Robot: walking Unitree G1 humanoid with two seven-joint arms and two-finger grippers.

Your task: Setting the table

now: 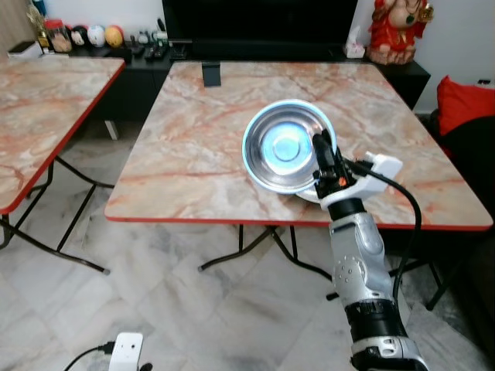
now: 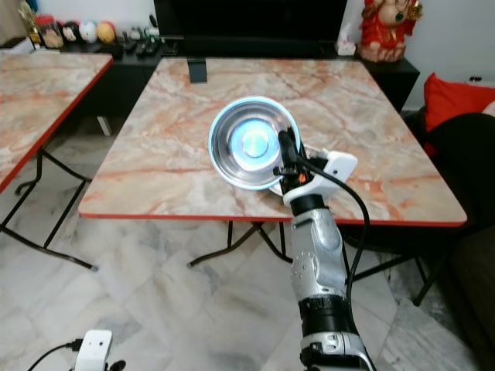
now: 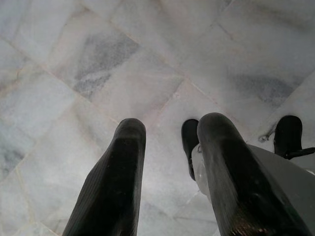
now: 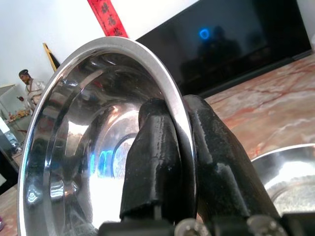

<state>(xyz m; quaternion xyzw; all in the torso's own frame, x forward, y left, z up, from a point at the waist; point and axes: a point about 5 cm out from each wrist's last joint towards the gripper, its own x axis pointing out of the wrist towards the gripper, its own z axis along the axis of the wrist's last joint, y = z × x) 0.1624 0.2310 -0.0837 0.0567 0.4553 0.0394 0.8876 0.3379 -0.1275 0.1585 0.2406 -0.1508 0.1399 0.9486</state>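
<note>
Right gripper point(image 1: 322, 151) clamped on rim of steel bowl point(image 1: 282, 145), tilted above table point(image 1: 193, 147) near front edge. Likely light, rigid, slippery; rim pinch best. Left gripper point(image 3: 170, 172) parted, empty, over floor.

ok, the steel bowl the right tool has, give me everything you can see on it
The bowl is round, shiny, steel-looking, with a thin rolled rim and a flat centre reflecting blue light. It looks empty. It is tilted, its opening facing up toward the camera, above the marble-look table. The right tool pinches its rim, one finger inside, one outside. A second bowl lies below it, to the right.
</note>
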